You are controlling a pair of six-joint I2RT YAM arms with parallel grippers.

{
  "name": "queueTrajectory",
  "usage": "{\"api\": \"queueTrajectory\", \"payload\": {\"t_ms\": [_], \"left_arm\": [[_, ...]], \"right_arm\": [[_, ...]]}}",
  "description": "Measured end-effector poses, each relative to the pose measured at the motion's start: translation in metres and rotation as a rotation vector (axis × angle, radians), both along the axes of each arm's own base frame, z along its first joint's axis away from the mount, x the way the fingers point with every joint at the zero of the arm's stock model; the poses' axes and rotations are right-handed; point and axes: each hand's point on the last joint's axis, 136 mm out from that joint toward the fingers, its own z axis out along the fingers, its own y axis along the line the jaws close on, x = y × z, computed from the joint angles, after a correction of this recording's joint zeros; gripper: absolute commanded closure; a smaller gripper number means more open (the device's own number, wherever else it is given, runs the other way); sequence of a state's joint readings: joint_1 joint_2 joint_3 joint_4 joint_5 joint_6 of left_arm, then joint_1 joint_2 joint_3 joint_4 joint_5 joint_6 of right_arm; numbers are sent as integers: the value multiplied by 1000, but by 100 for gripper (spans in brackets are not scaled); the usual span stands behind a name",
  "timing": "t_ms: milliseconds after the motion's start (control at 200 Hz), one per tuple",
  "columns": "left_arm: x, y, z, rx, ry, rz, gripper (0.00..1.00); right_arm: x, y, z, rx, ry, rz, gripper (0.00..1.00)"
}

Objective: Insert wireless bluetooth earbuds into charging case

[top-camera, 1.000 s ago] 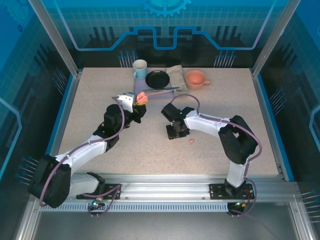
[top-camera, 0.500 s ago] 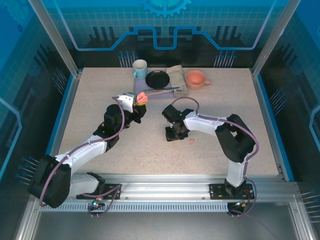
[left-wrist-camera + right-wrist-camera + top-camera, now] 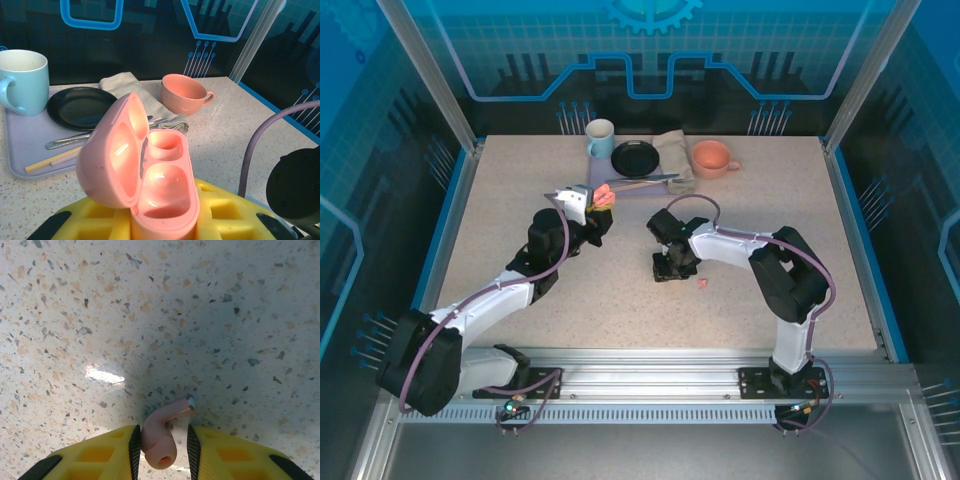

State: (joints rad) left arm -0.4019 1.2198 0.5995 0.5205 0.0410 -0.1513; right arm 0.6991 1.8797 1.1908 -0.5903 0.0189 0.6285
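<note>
Earbud [image 3: 159, 437] lies between down-pointing right end effector's [image 3: 163, 450] parted fingers [image 3: 95, 455]; left end effector [image 3: 160, 222] clasps charging case [image 3: 150, 170].

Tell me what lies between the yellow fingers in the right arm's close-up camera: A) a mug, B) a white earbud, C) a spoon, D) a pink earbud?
D: the right wrist view shows a salmon-pink earbud lying on the speckled table inside the right gripper, stem pointing away.

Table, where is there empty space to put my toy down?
Bare table lies left of the left arm and right of the right arm, up to the pink mug. Crowded: the back middle, with blue mug, black plate and cloth, and the centre, with left gripper holding the pink case, right gripper and a pink earbud.
</note>
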Motion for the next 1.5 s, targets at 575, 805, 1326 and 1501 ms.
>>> {"api": "queueTrajectory", "payload": {"t_ms": [575,805,1326,1501], "left_arm": [[2,-1,-6,6,14,0,100],[2,-1,-10,9,24,0,100],[3,-2,-12,10,29,-4,100],[2,-3,-12,10,29,-9,100]], "right_arm": [[3,0,0,5,9,-7,67],[4,1,-1,3,22,-10,68],[5,-2,0,1,37,-26,85],[13,3,7,57,12,-34,86]]}}
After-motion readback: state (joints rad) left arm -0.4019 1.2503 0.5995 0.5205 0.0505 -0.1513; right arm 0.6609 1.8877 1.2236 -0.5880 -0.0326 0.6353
